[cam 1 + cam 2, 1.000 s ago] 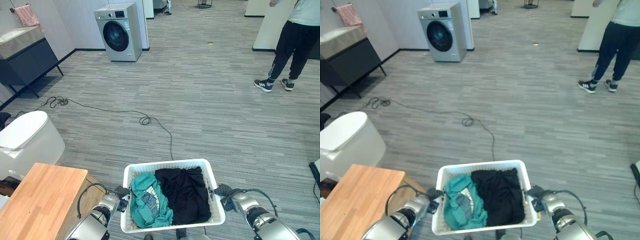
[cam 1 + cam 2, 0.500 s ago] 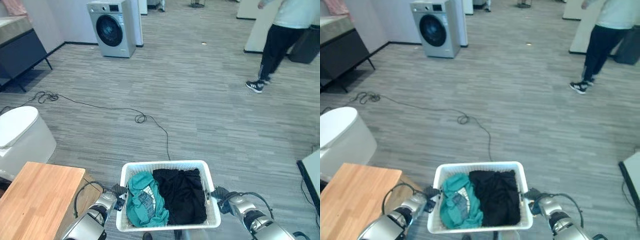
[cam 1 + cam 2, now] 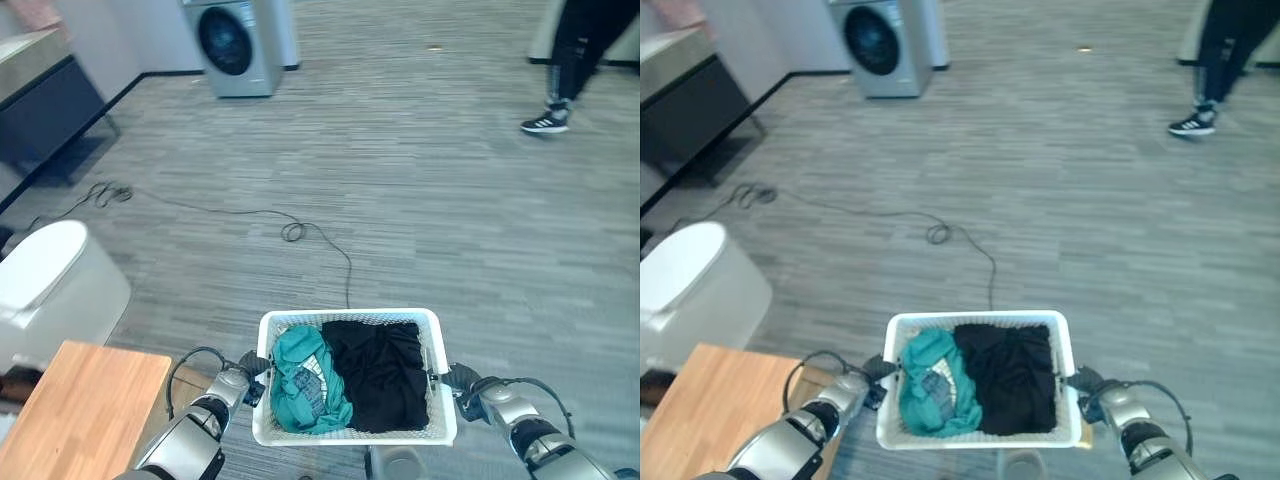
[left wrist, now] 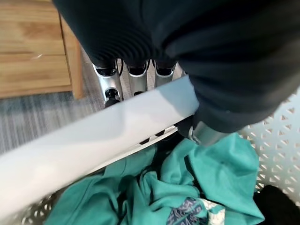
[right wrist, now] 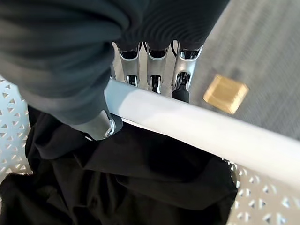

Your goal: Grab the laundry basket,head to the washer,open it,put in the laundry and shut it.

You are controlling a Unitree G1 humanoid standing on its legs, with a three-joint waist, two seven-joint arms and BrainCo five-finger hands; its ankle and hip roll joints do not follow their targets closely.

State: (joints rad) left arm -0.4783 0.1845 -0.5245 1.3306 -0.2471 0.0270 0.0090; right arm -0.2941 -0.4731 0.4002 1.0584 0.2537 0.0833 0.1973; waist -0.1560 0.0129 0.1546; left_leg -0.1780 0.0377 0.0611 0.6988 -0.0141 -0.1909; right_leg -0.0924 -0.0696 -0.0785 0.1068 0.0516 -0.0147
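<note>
White perforated plastic laundry basket (image 3: 352,433): left hand (image 4: 140,75) and right hand (image 5: 154,65) clamp its rims, shown by wrist views. Silver front-loading washer (image 3: 236,45) now nearer the frame top.

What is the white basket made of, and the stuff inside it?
The laundry basket looks like smooth white plastic: its walls are a grid of little punched holes and its rim is slightly shiny. The teal garment and the black garment look like soft, matte cloth, since both lie crumpled in folds.
</note>
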